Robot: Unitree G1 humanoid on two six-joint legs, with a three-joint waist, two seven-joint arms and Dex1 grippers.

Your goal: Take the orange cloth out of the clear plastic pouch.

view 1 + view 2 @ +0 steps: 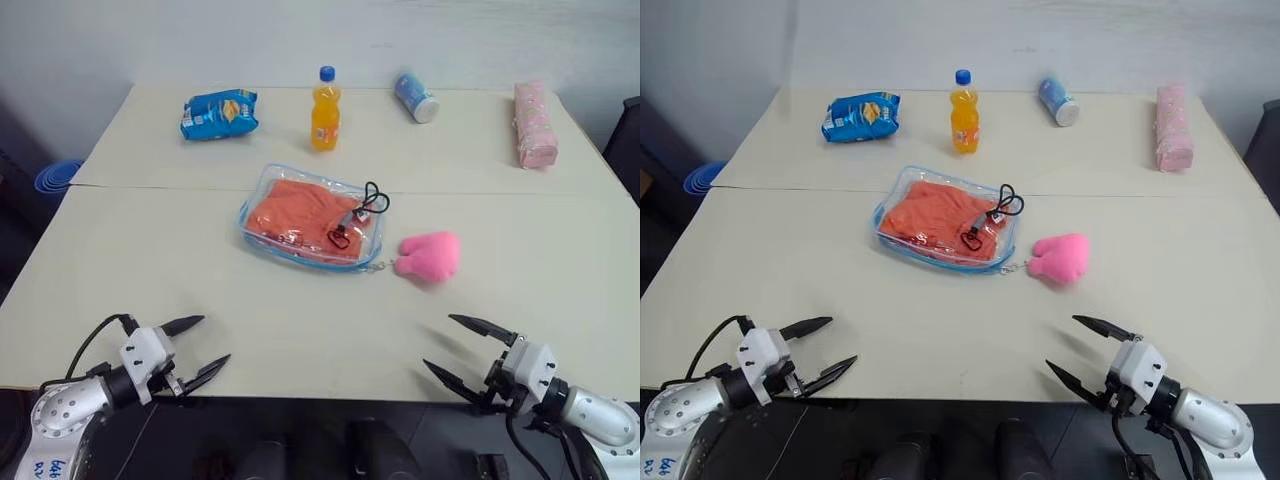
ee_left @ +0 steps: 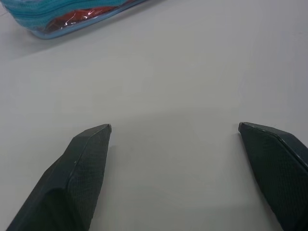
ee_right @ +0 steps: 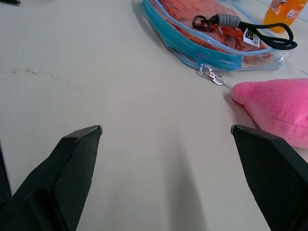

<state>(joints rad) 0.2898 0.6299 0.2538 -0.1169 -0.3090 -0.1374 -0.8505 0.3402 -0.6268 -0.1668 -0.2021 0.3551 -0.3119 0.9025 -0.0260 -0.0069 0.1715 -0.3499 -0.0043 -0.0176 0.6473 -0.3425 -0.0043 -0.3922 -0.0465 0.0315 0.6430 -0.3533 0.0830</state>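
The clear plastic pouch, edged in light blue, lies flat at the middle of the table. Inside it the orange cloth is folded. A black cord loop rests on the pouch, and a pink plush charm hangs from its near right corner by a small clip. My left gripper is open at the near left table edge, well short of the pouch. My right gripper is open at the near right edge, nearer the plush. The pouch's zip side and plush appear in the right wrist view.
Along the far side stand an orange drink bottle, a blue snack bag, a lying blue-white can and a pink wrapped pack. A seam between two table tops runs just behind the pouch. A blue bin sits off the left edge.
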